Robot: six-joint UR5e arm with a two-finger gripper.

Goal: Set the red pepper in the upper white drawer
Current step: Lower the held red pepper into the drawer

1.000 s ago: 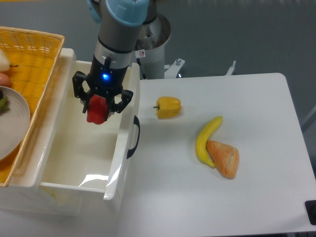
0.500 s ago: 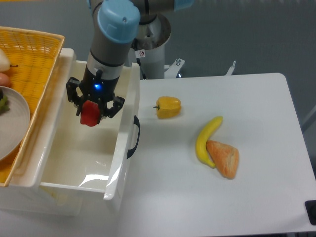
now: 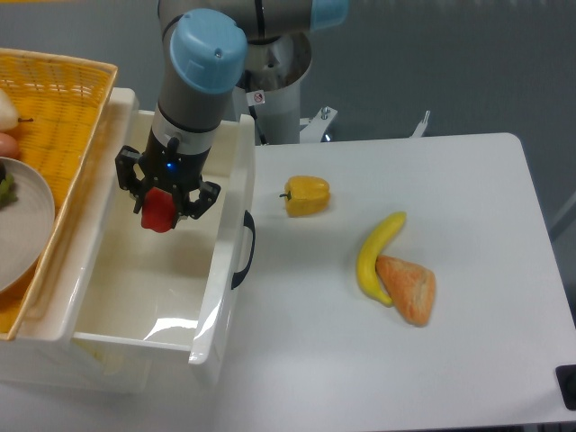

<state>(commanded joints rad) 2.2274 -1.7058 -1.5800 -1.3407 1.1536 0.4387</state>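
From the fixed camera, the arm is reaching down from the twelve o'clock edge of the frame, and its claw (image 3: 160, 209) is hanging over the open inside of the upper white drawer (image 3: 99, 315), with a blue light glowing on the wrist just above the fingers. The claw is clamping the red pepper (image 3: 158, 211) between its dark fingers, so the pepper is sitting in the air above the drawer's far half, toward the drawer's eleven o'clock corner; whether it is touching the drawer floor I cannot tell, though it is appearing to sit clear of the white walls. The drawer is standing pulled out at the nine o'clock side of the bench (image 3: 468, 360), its black curved handle (image 3: 244, 249) facing three o'clock. A yellow woven basket (image 3: 56, 99) is lying along the drawer's nine o'clock wall, holding a grey plate (image 3: 20, 216) that is running out of frame. On the bench, a yellow pepper (image 3: 307, 194) is resting just to the three o'clock side of the drawer's handle end, apart from it. Farther toward four o'clock, a banana (image 3: 376, 254) is lying with its lower end touching an orange bread piece (image 3: 409, 287), the bread sitting at the banana's four o'clock side. Both are lying well apart from the drawer and from the claw.
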